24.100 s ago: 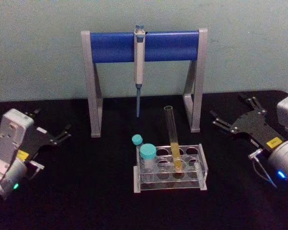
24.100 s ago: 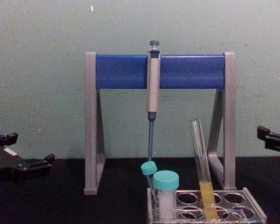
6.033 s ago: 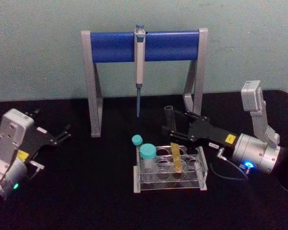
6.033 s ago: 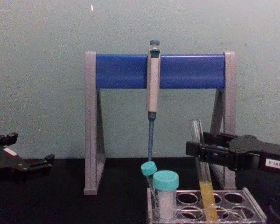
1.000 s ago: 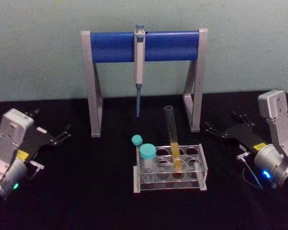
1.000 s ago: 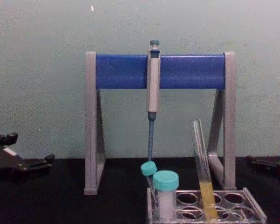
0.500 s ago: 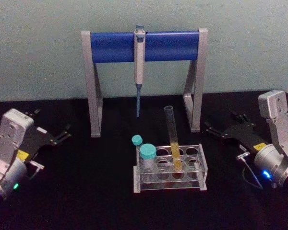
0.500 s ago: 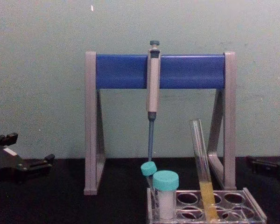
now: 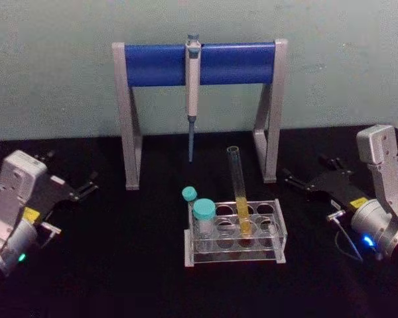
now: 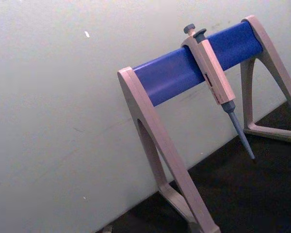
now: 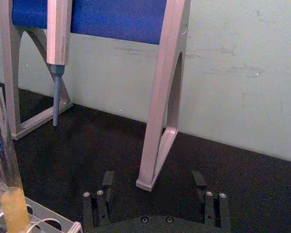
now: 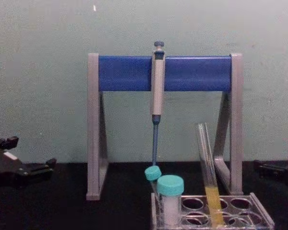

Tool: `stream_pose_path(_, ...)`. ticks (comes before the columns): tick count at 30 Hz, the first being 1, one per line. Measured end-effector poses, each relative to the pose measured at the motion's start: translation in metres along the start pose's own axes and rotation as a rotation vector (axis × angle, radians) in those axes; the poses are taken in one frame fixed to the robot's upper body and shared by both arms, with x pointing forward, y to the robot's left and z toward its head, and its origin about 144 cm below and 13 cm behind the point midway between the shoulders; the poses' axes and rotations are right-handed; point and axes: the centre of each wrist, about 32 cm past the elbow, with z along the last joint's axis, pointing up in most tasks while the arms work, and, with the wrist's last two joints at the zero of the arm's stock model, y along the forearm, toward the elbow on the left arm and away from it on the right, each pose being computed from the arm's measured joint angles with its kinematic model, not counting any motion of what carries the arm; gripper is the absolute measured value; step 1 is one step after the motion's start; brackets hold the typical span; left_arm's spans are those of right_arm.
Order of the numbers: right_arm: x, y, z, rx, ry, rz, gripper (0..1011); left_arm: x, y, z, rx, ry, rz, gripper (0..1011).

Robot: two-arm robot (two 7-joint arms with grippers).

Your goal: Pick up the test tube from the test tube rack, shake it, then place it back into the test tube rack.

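The test tube (image 9: 237,189), clear glass with yellow-orange liquid at its bottom, leans slightly in a back-row hole of the clear test tube rack (image 9: 279,229) at the table's middle. My right gripper (image 9: 305,169) hovers open to the right of the rack, well apart from the tube. From the right wrist, its fingers (image 11: 108,180) are spread with nothing between them, and the test tube (image 11: 3,150) and rack (image 11: 43,213) lie off to one side. The chest view has the test tube (image 12: 209,172) standing in the rack (image 12: 262,218). My left gripper (image 9: 73,169) rests open at the far left.
A grey-and-blue pipette stand (image 9: 199,64) holding a hanging pipette (image 9: 192,86) stands behind the rack. A teal-capped white vial (image 9: 203,218) and a thin teal-capped tube (image 9: 189,195) occupy the rack's left holes. Black tabletop lies on both sides of the rack.
Six seconds ago my right gripper was around the test tube at the rack; it has since drawn back to the right, open. Nothing has moved over the last second.
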Motion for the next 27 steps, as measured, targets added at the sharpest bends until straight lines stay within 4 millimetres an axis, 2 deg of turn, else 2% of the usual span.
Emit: stream_pose_path(27,0.0,0.0,0.0,0.0,0.0,0.0,1000,0.0,0.0,0.0,0.0,0.0,0.0,1001)
